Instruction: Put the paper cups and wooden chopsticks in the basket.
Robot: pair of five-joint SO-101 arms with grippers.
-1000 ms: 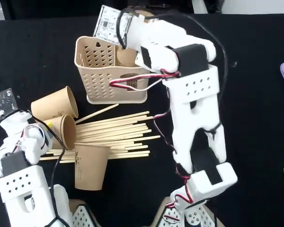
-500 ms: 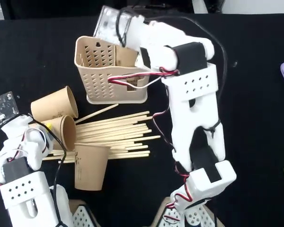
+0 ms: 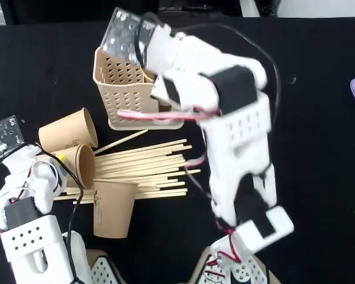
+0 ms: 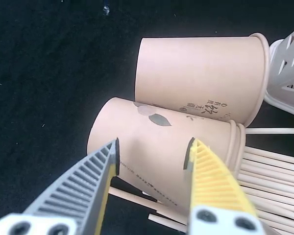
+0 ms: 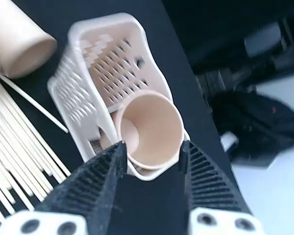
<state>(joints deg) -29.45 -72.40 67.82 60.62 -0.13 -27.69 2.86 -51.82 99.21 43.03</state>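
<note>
A black table (image 3: pixel 319 177) carries everything. The white right arm (image 3: pixel 236 136) extends across it to the beige perforated plastic basket (image 3: pixel 127 97), which stands upright at the far side. The white left arm (image 3: pixel 23 219) sits at the near corner. Inside the basket, a tan paper cup (image 5: pixel 149 128) leans mouth-up against one end. The right gripper (image 5: pixel 151 152) hangs above it with its black claw spread, one finger to each side of the rim; whether they touch the cup cannot be told. Four more tan cups lie on their sides beside the basket: the far cup (image 3: pixel 68 130) nearest the basket, the middle two cups, nested together, just beside it, and the near cup (image 3: pixel 113 207). The left gripper (image 4: pixel 153 152) has its grey and yellow claw spread astride the middle cups. The pale wooden chopsticks (image 3: pixel 148 168) lie in a loose bundle in front of the basket, with the middle and near cups resting over their ends.
</note>
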